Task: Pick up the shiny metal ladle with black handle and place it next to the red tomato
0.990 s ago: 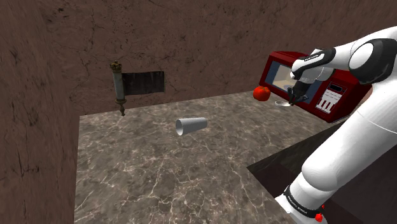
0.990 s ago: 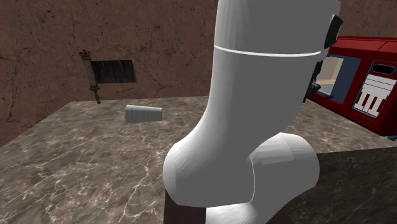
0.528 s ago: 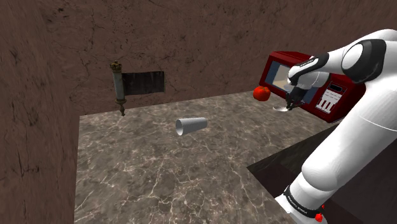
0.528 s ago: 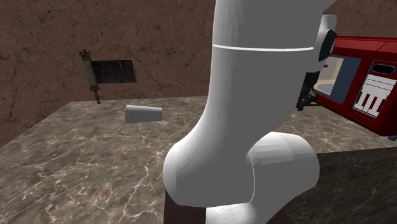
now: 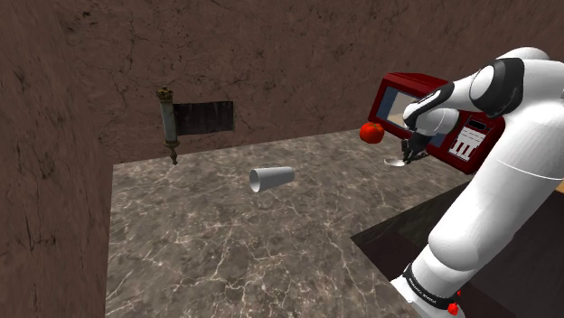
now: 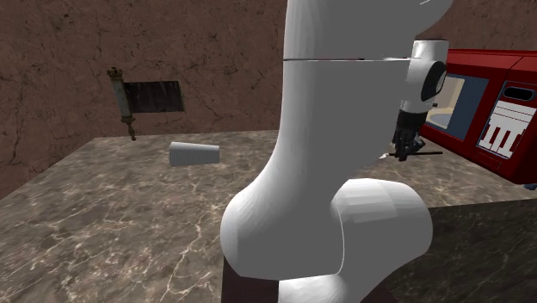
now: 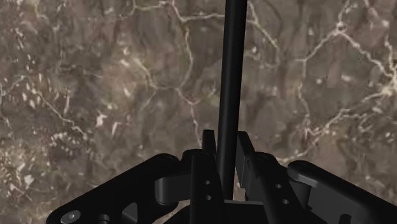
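One ladle (image 5: 397, 161), one tomato (image 5: 371, 133), one red microwave (image 5: 395, 90) and one grey cup (image 5: 272, 177) on its side, over one marbled desk (image 5: 208, 244). The jaws are clamped on the ladle's black handle (image 7: 229, 76). The ladle hangs low, near the tomato at its 4 o'clock. The white arm (image 5: 506, 181) rises, folds at the elbow and points its hand down.

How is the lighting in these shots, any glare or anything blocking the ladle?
Shoulder view: dim, even light; the ladle glints pale at its bowl near the tomato. Second exterior view: the bright white arm blocks the middle. Wrist view: no glare; the black handle stands out against the marbled counter, clasped by the gripper.
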{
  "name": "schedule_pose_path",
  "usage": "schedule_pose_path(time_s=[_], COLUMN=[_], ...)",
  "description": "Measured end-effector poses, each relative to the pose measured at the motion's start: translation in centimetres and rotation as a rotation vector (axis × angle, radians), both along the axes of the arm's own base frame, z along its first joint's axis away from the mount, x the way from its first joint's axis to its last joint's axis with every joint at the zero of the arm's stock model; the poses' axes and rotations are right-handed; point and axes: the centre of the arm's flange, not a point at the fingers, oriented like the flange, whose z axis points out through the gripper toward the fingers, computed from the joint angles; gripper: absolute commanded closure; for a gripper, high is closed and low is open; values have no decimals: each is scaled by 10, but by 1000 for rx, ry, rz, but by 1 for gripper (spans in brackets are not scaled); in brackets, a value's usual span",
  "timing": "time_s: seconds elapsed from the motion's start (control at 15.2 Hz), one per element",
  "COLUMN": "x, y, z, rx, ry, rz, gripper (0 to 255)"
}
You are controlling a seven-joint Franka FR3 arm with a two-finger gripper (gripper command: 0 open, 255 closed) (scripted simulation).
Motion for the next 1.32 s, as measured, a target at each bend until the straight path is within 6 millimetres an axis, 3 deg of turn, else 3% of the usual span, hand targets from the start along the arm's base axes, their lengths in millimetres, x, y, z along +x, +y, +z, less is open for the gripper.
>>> schedule_pose_path(time_s=[0.26,0.59,0.66,1.06,1.32], x=[0,0,0,0,-1], y=[1,1,1,1,5], z=[-19,-21,-21,-21,18], rx=[0,0,0,0,0], ry=[0,0,0,0,-3], rz=[0,0,0,0,0], gripper=[255,255,0,0,0])
